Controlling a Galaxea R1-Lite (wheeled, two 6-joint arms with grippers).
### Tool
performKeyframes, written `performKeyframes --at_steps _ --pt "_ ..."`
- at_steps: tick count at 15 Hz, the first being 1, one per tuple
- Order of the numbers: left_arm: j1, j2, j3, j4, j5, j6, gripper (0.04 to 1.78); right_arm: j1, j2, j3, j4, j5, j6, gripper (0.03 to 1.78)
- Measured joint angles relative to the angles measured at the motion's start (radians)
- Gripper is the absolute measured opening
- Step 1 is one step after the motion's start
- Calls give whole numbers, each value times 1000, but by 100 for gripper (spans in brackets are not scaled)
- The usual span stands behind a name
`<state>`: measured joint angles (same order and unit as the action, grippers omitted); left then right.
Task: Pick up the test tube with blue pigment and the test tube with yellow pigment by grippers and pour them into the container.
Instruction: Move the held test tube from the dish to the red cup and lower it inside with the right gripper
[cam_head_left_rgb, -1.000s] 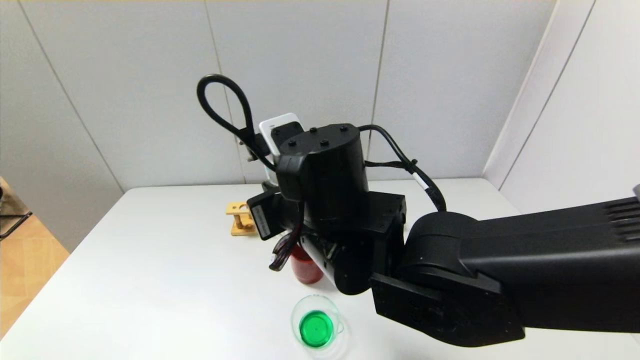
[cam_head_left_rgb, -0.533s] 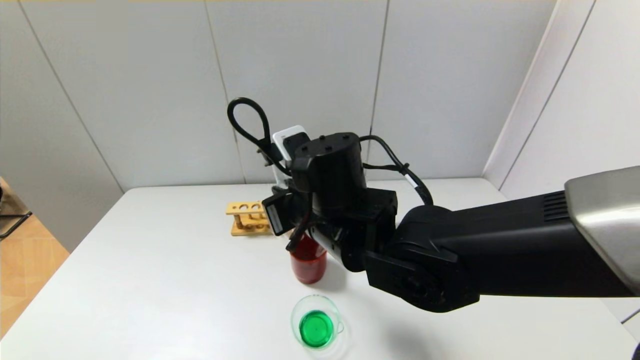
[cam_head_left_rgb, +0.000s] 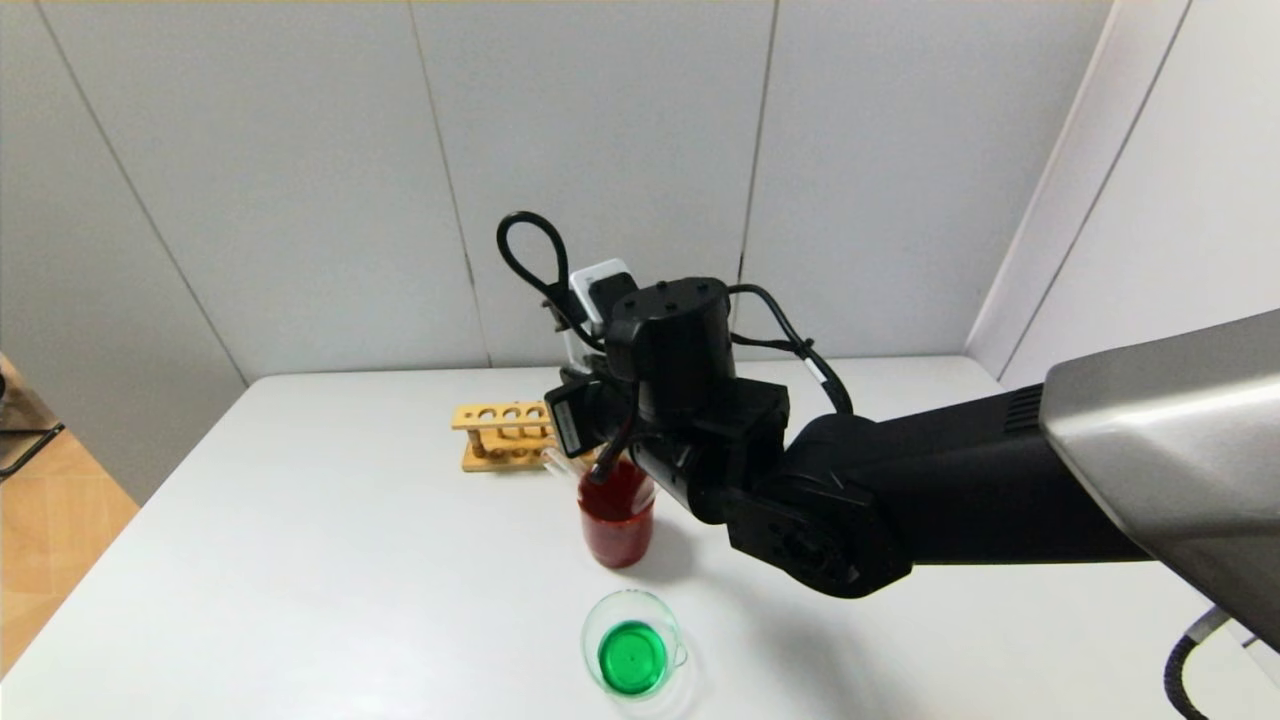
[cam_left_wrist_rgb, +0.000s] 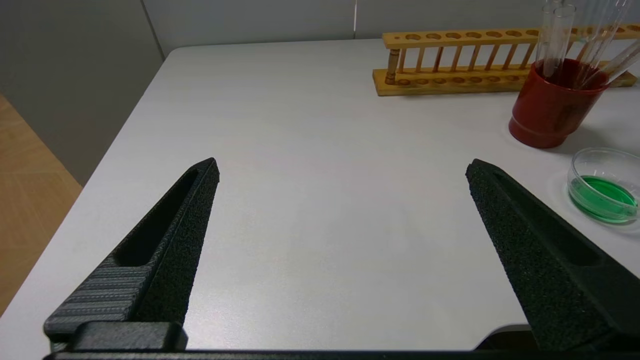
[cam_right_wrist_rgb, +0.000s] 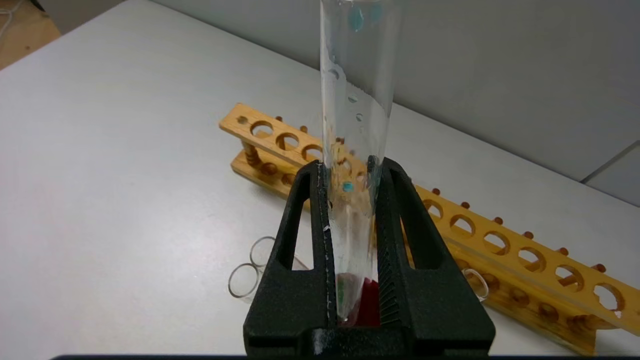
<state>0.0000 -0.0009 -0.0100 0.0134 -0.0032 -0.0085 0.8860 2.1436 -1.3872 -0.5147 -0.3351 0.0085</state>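
Only the right wrist view is showing the right gripper (cam_right_wrist_rgb: 350, 210) pinching the test tube with blue pigment (cam_right_wrist_rgb: 356, 125), upended over the red beaker (cam_head_left_rgb: 617, 521). The left gripper (cam_left_wrist_rgb: 342, 170) is gaping wide above the table (cam_left_wrist_rgb: 310, 200).

A: Where's each camera looking?

B: Head cam sits high, faces forward and down over the white table (cam_head_left_rgb: 330, 520) to the wall panels. My right arm (cam_head_left_rgb: 900, 490) fills much of it.

A: Wrists?

B: Left wrist cam is low at the table's near edge, looking across between my left gripper (cam_left_wrist_rgb: 342, 167) fingers. Right wrist cam looks along my right gripper (cam_right_wrist_rgb: 350, 172), very close.

A: Overlap?

B: All three catch the wooden rack (cam_head_left_rgb: 500, 435) (cam_left_wrist_rgb: 480, 62) (cam_right_wrist_rgb: 500, 245). Head and left wrist share the red beaker (cam_head_left_rgb: 616, 520) (cam_left_wrist_rgb: 552, 107) and the green dish (cam_head_left_rgb: 634, 655) (cam_left_wrist_rgb: 602, 192).
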Motion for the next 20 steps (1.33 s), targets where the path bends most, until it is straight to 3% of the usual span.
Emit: performKeyframes --at_steps 5,13,20 --pt "0 0 0 0 0 0 175 1 8 37 -3 21 -1 32" --pt "0 0 0 0 0 0 175 -4 28 79 -113 38 -8 32" --pt "0 0 0 0 0 0 175 -5 33 112 -119 43 -24 32"
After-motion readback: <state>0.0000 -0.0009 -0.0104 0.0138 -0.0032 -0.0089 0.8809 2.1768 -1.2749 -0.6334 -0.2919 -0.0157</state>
